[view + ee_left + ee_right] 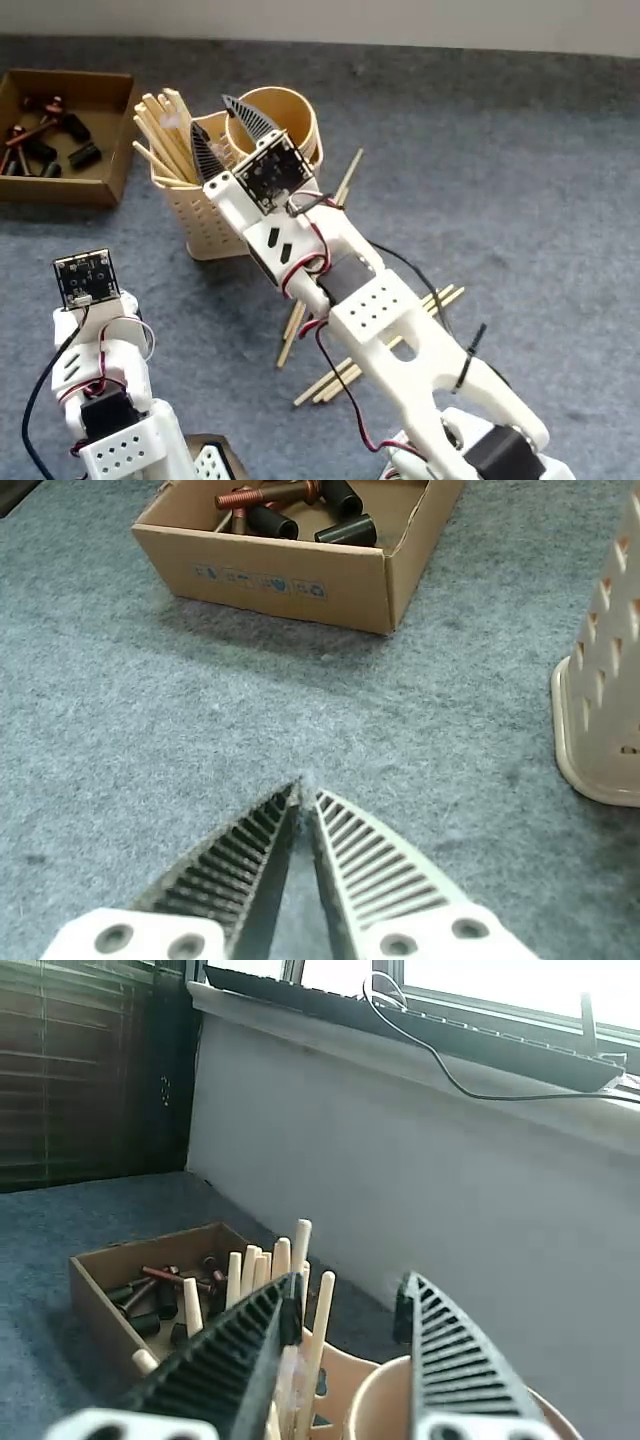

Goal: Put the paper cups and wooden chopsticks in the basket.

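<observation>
High view: right gripper (228, 133) jaws apart above basket (205, 228) near table's far edge; release step, likely. Left gripper (306, 794) closed, empty. Next: grasp loose chopsticks (335, 378) mid-table.

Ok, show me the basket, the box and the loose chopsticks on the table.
basket (205, 228): high view, on its front wall.
box (290, 580): left wrist view, on its near side wall.
loose chopsticks (322, 384): high view, near the bundle's lower ends.

You are looking at one basket (212, 222), one paper cup (296, 124), one cardboard box (95, 150).
Chopsticks (160, 125) are standing bunched in the basket, loose chopsticks (330, 385) lying beside it, too overlapped for counting.
</observation>
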Robot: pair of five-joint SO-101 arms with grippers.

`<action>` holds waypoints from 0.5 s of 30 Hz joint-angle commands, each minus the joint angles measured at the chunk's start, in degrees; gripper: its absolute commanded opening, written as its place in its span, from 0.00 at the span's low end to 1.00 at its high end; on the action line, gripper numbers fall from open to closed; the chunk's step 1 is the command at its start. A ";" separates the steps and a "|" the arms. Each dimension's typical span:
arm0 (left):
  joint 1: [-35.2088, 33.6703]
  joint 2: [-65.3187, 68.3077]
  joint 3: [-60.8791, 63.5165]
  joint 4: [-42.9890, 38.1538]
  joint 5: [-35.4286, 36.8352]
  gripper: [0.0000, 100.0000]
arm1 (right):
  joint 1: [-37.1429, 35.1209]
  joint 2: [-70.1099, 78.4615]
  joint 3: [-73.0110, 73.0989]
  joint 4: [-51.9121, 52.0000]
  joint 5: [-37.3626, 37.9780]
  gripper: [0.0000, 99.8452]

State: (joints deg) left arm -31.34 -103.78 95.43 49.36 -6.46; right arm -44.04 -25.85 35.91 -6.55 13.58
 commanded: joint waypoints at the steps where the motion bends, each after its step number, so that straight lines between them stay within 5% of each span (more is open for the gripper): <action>1: 1.19 -0.66 -0.22 -1.14 -0.35 0.01 | -0.48 -7.43 -0.84 8.75 0.53 0.16; 15: 1.54 -0.66 -0.22 -1.14 -0.35 0.01 | 5.85 -31.60 -0.84 40.40 -6.24 0.16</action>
State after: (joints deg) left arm -31.34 -103.78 95.43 49.36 -6.46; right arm -40.88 -53.80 35.91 29.76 8.66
